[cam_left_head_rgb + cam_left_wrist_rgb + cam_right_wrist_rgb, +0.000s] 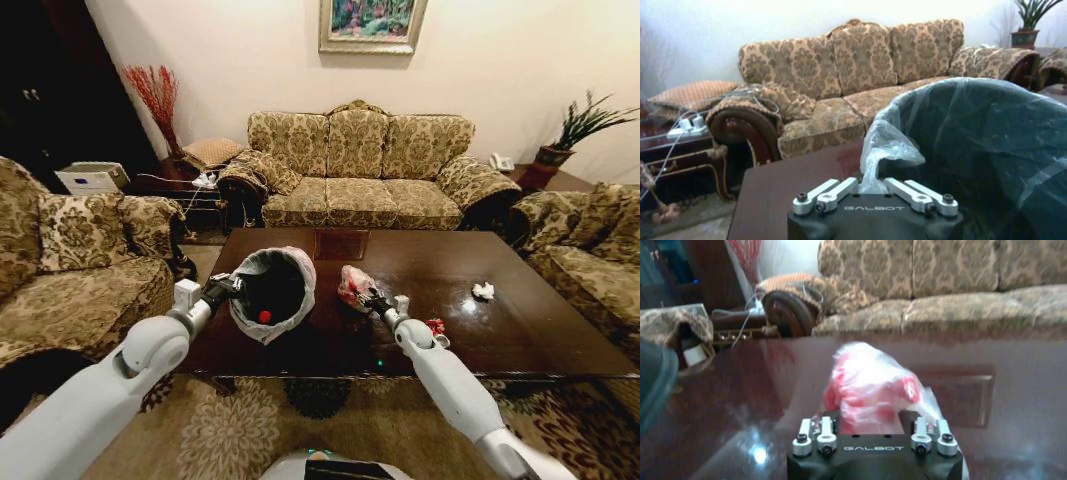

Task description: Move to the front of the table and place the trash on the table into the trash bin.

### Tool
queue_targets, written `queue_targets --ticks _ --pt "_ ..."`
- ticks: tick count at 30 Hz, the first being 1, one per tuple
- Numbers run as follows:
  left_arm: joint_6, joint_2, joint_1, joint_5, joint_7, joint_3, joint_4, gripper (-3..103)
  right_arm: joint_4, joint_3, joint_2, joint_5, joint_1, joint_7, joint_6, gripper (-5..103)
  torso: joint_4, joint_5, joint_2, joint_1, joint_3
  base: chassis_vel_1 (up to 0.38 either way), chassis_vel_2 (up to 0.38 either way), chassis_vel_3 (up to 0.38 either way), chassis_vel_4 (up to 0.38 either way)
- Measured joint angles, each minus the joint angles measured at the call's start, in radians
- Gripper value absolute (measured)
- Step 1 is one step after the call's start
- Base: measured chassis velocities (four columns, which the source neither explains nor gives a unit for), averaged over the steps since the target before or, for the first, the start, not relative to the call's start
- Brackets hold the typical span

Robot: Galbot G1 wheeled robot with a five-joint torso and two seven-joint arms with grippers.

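I have the right gripper (366,297) closing on the pink-white plastic bag (353,284) at frame centre and the left gripper (226,288) pinching the trash bin (272,294) liner just left, so I fear the limp bag snagging the rim and spilling onto the table (520,330).

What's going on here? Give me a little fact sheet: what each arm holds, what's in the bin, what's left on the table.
left gripper: shut on the trash bin liner, bin tilted toward the other arm
right gripper: closing on the pink-white plastic bag, on the table
in bin: something red
left on table: white paper ball, red-white wrapper
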Motion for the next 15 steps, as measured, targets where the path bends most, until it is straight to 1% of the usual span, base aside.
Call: queue_targets --ticks 1,2,5,6,7,8,9,11,12,14,15 --pt "0.001 0.001 -0.012 -0.01 0.001 0.004 0.015 2 0.046 0.004 -0.017 0.01 -0.007 0.024 0.0 51 0.0001 -0.0001 0.0 0.0 0.0 0.0 0.0 0.0 0.0" --pt "0.001 0.001 -0.012 -0.01 0.001 0.004 0.015 2 0.046 0.004 -0.017 0.01 -0.007 0.024 0.0 51 0.0001 -0.0001 0.0 0.0 0.0 0.0 0.0 0.0 0.0" --pt "0.001 0.017 -0.045 -0.032 0.007 0.015 0.039 2 0.157 0.009 -0.066 0.03 -0.015 0.048 -0.002 40 0.0002 -0.0002 0.0 0.0 0.0 0.0 0.0 0.0 0.0" --pt "0.001 0.017 -0.045 -0.032 0.007 0.015 0.039 2 0.157 0.009 -0.066 0.03 -0.015 0.048 -0.002 40 0.0002 -0.0002 0.0 0.0 0.0 0.0 0.0 0.0 0.0" --pt "0.001 0.025 -0.059 -0.039 0.013 0.017 0.046 2 0.188 0.009 -0.082 0.04 -0.015 0.052 -0.004 40 0.0001 -0.0002 0.0 0.0 0.0 0.0 0.0 0.0 0.0" --pt "0.002 0.035 -0.078 -0.048 0.019 0.019 0.056 2 0.234 0.007 -0.105 0.06 -0.01 0.057 -0.007 36 -0.0003 -0.0001 0.0 0.0 0.0 0.0 0.0 0.0 0.0" --pt "0.004 0.047 -0.108 -0.06 0.025 0.025 0.071 2 0.291 0.004 -0.131 0.086 0.003 0.063 -0.015 32 -0.0001 0.0004 0.0 0.0 0.0 0.0 0.0 0.0 0.0" --pt "0.01 0.052 -0.148 -0.072 0.03 0.034 0.092 2 0.357 0.005 -0.165 0.118 0.019 0.071 -0.028 24 0.0001 0.0002 0.0 0.0 0.0 0.0 0.0 0.0 0.0" --pt "0.01 0.052 -0.148 -0.072 0.03 0.034 0.092 2 0.357 0.005 -0.165 0.118 0.019 0.071 -0.028 24 0.0001 0.0002 0.0 0.0 0.0 0.0 0.0 0.0 0.0" --pt "0.016 0.05 -0.176 -0.079 0.033 0.038 0.107 2 0.439 -0.002 -0.219 0.165 0.052 0.087 -0.07 16 0.0 -0.0004 0.0 0.0 0.0 0.0 0.0 0.0 0.0" --pt "0.016 0.05 -0.176 -0.079 0.033 0.038 0.107 2 0.439 -0.002 -0.219 0.165 0.052 0.087 -0.07 16 0.0 -0.0004 0.0 0.0 0.0 0.0 0.0 0.0 0.0"
